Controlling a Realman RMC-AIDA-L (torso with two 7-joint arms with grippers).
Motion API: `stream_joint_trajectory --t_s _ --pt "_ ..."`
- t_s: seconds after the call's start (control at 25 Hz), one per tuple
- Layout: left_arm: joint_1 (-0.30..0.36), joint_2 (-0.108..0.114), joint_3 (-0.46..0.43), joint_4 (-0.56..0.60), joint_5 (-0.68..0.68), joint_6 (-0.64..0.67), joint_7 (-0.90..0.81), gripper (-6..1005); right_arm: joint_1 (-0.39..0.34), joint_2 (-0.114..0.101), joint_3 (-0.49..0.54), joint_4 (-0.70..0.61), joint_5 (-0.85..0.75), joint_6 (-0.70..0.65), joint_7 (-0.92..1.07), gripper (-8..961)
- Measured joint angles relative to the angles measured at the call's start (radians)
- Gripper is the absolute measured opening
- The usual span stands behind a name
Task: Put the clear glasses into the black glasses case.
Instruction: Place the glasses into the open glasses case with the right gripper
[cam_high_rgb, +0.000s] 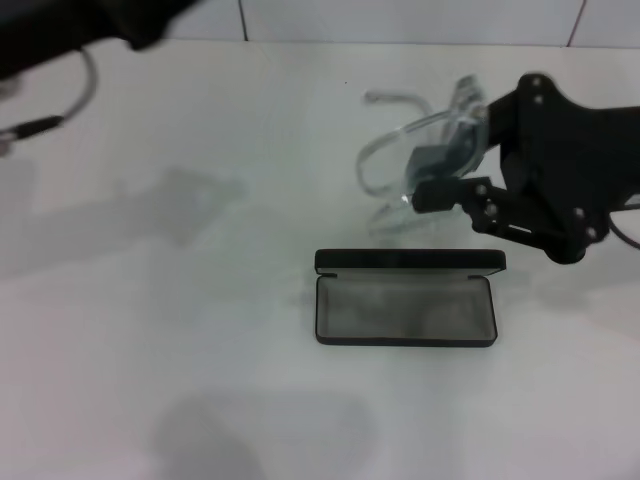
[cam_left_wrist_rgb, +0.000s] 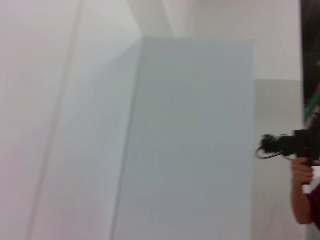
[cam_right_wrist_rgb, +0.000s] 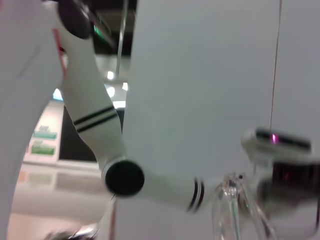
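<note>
The black glasses case (cam_high_rgb: 405, 299) lies open on the white table, its grey lining facing up and nothing inside. Just behind it, the clear glasses (cam_high_rgb: 415, 150) hang in the air, tilted, with my right gripper (cam_high_rgb: 432, 182) shut on their front part. Their thin arms curve out to the left. In the right wrist view part of the clear glasses (cam_right_wrist_rgb: 234, 210) shows close to the camera. My left arm (cam_high_rgb: 70, 25) is raised at the far left corner; its gripper is out of view.
The white table (cam_high_rgb: 180, 300) stretches wide to the left and in front of the case. A tiled wall edge runs along the back. A grey cable (cam_high_rgb: 70, 100) dangles from the left arm. The left wrist view shows only a pale wall and a distant person.
</note>
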Motion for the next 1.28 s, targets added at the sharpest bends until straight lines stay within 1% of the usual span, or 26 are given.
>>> stream_joint_trajectory --t_s 0.12,0.16,0.2,0.24,0.28,0.36,0.4,0.44,0.52,0.6,0.72,0.8,0.96,1.12,1.16,1.28 --pt "0.031 0.029 -0.046 0.005 0.0 0.005 -0.025 65 0.0 0.0 -0.001 -0.167 -0.1 0.021 0.262 113" --pt "0.039 0.039 -0.056 0.007 0.0 0.006 -0.035 65 0.012 0.0 -0.008 -0.359 -0.233 0.029 0.502 113" --pt "0.049 0.047 -0.062 0.009 0.0 0.008 -0.044 65 0.018 -0.001 -0.012 -0.411 -0.276 0.028 0.569 113" --pt "0.056 0.054 -0.065 0.011 0.0 0.008 -0.047 66 0.036 -0.001 -0.026 -0.48 -0.349 0.02 0.678 113" --pt "0.064 0.06 -0.067 0.013 0.0 0.009 -0.051 66 0.036 -0.001 -0.026 -0.48 -0.349 0.02 0.678 113" --pt "0.077 0.067 -0.072 0.014 0.0 0.009 -0.053 66 0.088 -0.002 -0.07 -0.6 -0.501 -0.001 0.873 113" --pt "0.083 0.069 -0.076 0.014 0.002 0.009 -0.054 66 0.113 -0.002 -0.088 -0.621 -0.551 -0.009 0.93 113" --pt "0.089 0.07 -0.084 0.014 0.005 0.009 -0.054 66 0.154 -0.001 -0.128 -0.641 -0.624 -0.022 1.002 113" --pt "0.096 0.07 -0.091 0.014 0.009 0.009 -0.052 66 0.21 0.003 -0.202 -0.627 -0.701 -0.034 1.074 114" --pt "0.099 0.071 -0.093 0.014 0.012 0.009 -0.048 67 0.263 0.007 -0.3 -0.587 -0.767 -0.03 1.137 114" --pt "0.1 0.074 -0.093 0.013 0.012 0.008 -0.046 67 0.331 0.014 -0.436 -0.513 -0.833 0.019 1.195 114" --pt "0.107 0.077 -0.094 0.013 0.013 0.007 -0.046 67 0.366 0.016 -0.513 -0.477 -0.853 0.062 1.227 114" --pt "0.129 0.082 -0.096 0.014 0.013 0.007 -0.043 68 0.404 0.016 -0.613 -0.456 -0.875 0.147 1.276 114" --pt "0.154 0.089 -0.097 0.011 0.014 0.007 -0.026 68 0.412 0.016 -0.652 -0.443 -0.876 0.2 1.298 114" --pt "0.161 0.09 -0.097 0.011 0.014 0.008 -0.021 68 0.416 0.016 -0.683 -0.424 -0.874 0.237 1.318 114" --pt "0.177 0.091 -0.097 0.009 0.015 0.008 -0.004 68 0.42 0.016 -0.713 -0.406 -0.874 0.269 1.339 114"
